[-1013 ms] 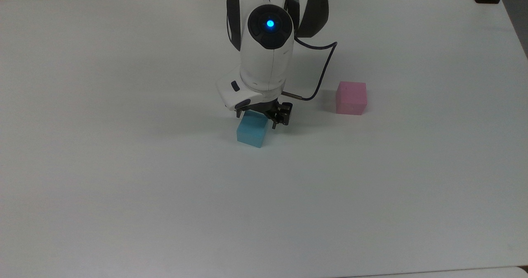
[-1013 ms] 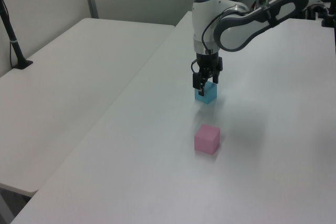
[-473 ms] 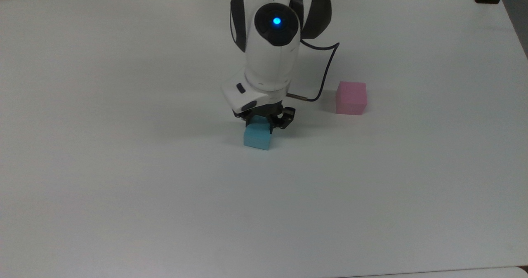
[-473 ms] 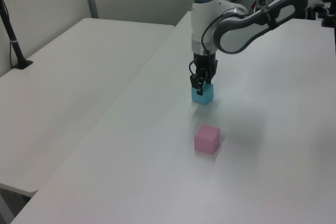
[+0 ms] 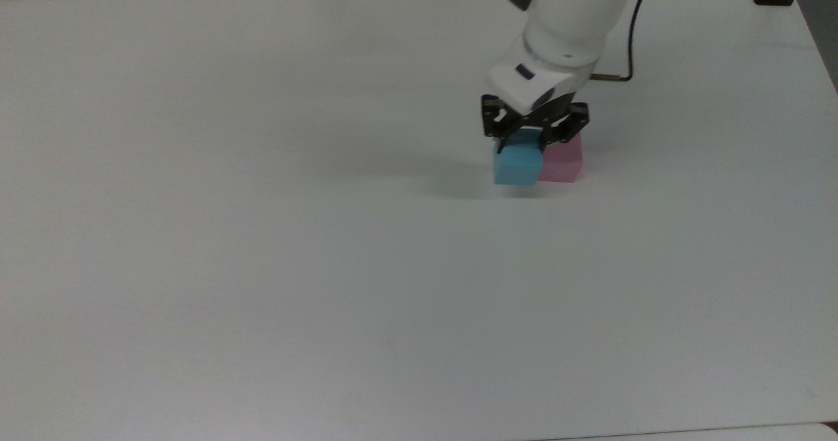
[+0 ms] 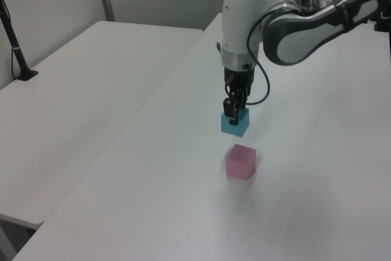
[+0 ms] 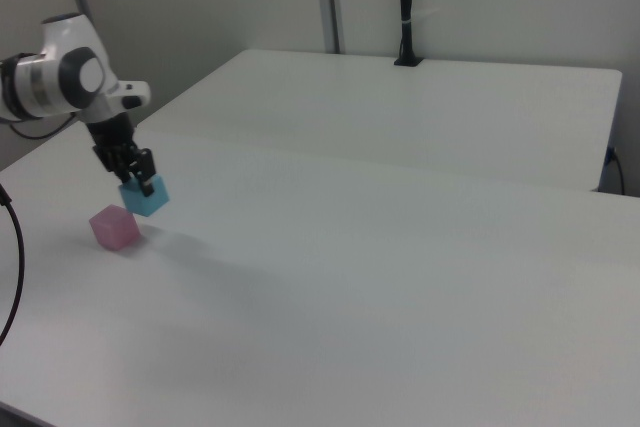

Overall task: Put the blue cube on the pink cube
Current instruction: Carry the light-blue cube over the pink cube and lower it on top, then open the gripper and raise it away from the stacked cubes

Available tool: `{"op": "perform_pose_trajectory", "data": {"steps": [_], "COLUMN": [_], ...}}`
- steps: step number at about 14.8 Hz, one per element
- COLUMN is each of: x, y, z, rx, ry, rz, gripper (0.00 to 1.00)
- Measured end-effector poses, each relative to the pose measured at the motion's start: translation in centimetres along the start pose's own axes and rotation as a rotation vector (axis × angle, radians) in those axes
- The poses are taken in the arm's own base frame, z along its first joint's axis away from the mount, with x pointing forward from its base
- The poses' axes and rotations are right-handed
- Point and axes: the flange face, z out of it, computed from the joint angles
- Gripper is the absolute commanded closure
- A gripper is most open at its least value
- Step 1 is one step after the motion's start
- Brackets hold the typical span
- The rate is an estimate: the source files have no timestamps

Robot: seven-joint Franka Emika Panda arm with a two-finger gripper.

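My gripper (image 5: 522,144) (image 6: 234,116) (image 7: 139,186) is shut on the blue cube (image 5: 518,165) (image 6: 236,123) (image 7: 147,197) and holds it in the air above the white table (image 5: 262,264). The pink cube (image 5: 564,161) (image 6: 241,161) (image 7: 114,227) rests on the table. In the top view the blue cube covers the pink cube's left part. In the left view it hangs higher than the pink cube and beyond it. In the right view the blue cube hangs up and to the right of the pink one, their corners meeting.
A second white table (image 6: 73,102) (image 7: 430,107) adjoins this one, with a black post (image 6: 13,47) (image 7: 405,7) clamped to its far edge. A dark cable (image 5: 630,35) loops from the arm's wrist.
The gripper lifted the blue cube off the table and carried it to the top view's right, from the table's middle to just beside the pink cube. The pink cube stayed put.
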Motion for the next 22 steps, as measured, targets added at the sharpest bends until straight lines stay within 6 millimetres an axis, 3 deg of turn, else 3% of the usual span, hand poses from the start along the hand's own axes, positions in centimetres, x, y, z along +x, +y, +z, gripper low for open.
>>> {"op": "perform_pose_trajectory", "data": {"steps": [5,6,10,15,17,19,22], "x": [-2.6,-3.0,-4.0,-3.9,-3.6,-3.1,-1.9], "y": [-4.7,-5.4,-7.1,-6.9,-6.2,-4.1,3.4], "z": [-0.1,-0.1,-0.1,-0.2,-1.4,-4.1,-9.4], "rx": [0.004,0.004,0.005,0.005,0.008,0.001,-0.019], "ry": [-0.002,-0.003,-0.003,-0.002,0.007,0.01,-0.008], "rz": [-0.017,-0.02,-0.027,-0.022,-0.011,-0.006,-0.029], "gripper": [0.68,0.63,0.0,0.0,0.0,0.0,0.0]}}
